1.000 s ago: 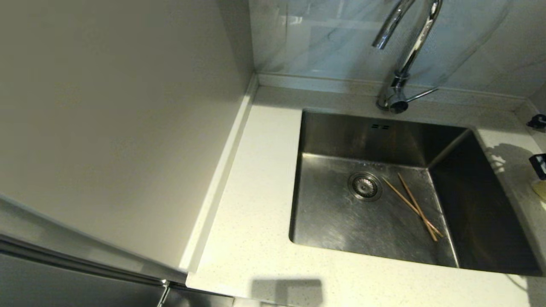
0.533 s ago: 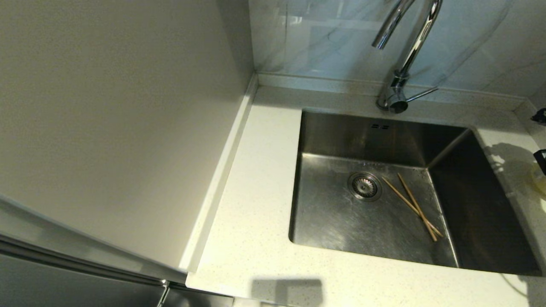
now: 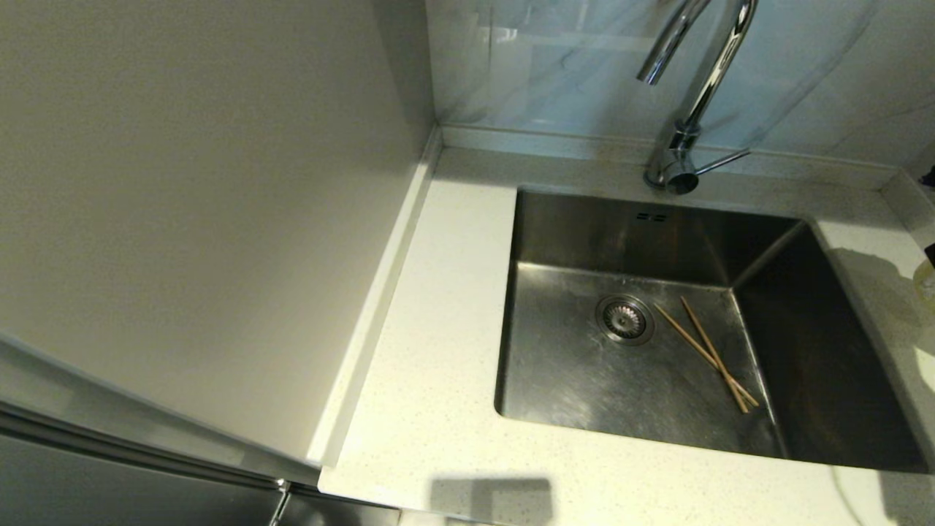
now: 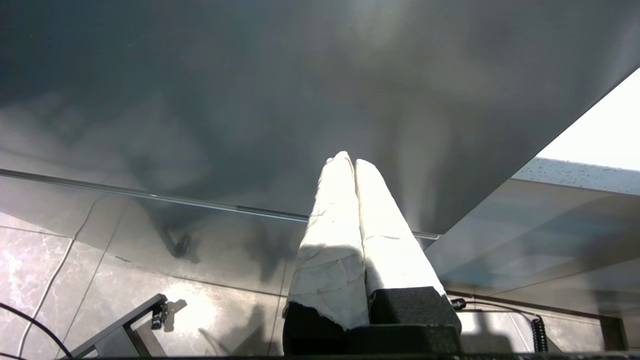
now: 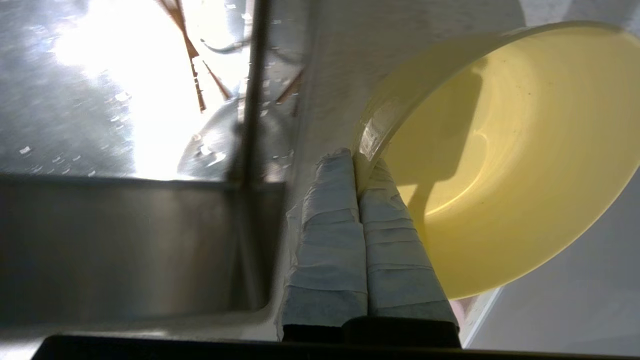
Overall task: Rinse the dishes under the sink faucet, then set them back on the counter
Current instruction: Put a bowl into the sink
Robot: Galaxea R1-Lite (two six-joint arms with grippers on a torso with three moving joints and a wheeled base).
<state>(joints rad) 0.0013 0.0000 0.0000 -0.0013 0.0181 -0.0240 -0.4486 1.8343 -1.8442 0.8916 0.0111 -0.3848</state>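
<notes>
Two brown chopsticks [image 3: 712, 356] lie crossed on the floor of the steel sink [image 3: 584, 380], right of the drain. The chrome faucet [image 3: 701, 88] arches over the sink's back edge, and no water is running. My right gripper [image 5: 357, 160] is shut on the rim of the pale-yellow bowl [image 5: 510, 150], which it holds tilted over the counter [image 5: 340, 75] beside the sink's right edge. In the head view only a sliver of the bowl [image 3: 928, 281] shows at the right border. My left gripper [image 4: 348, 161] is shut and empty, parked low in front of a grey cabinet.
The speckled counter [image 3: 438, 329] runs left of and in front of the sink. A tall pale panel [image 3: 204, 219] walls off the left side. The faucet's thin side lever [image 3: 723, 161] points right. The round strainer drain [image 3: 624, 319] sits mid-basin.
The right gripper and the yellow bowl have slid further right, almost out of the head view. The chopsticks have not moved.
</notes>
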